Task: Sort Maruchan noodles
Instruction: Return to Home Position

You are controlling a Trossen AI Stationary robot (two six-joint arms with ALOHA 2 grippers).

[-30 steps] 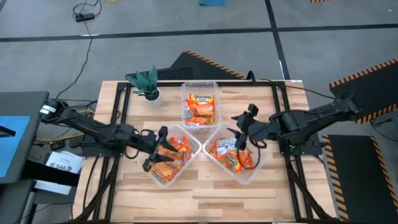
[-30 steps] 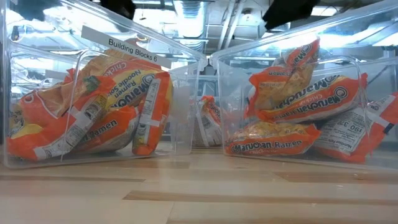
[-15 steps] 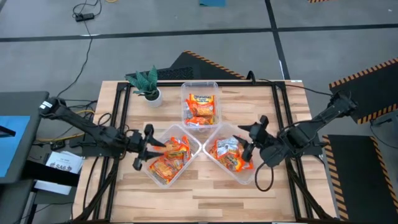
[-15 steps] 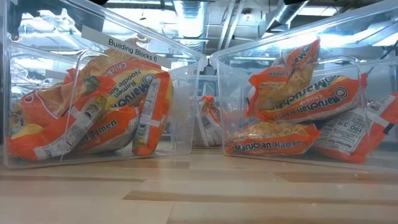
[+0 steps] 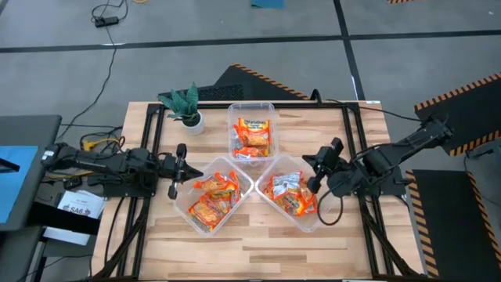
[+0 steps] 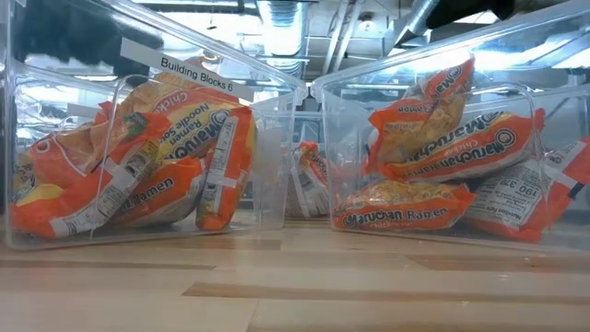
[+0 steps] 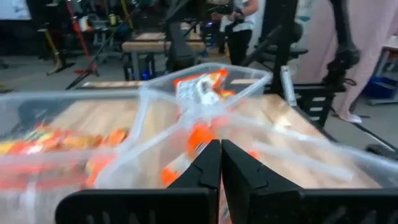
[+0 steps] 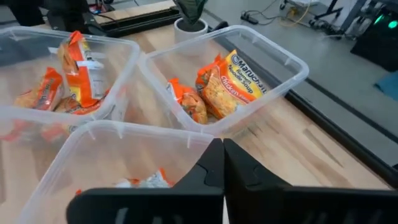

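From above, all the noodles lie inside the left tub, right tub or top tub. None shows on the bare table, so sorting looks done and both arms probably stand aside for homing. The left gripper hangs at 10 o'clock of the left tub, the right gripper at 1 o'clock of the right tub. At table height, noodles lean stacked against clear walls. The left wrist camera shows its fingers pressed together, empty, with noodles in the tub ahead. The right wrist camera shows likewise: fingers closed on nothing, noodles ahead.
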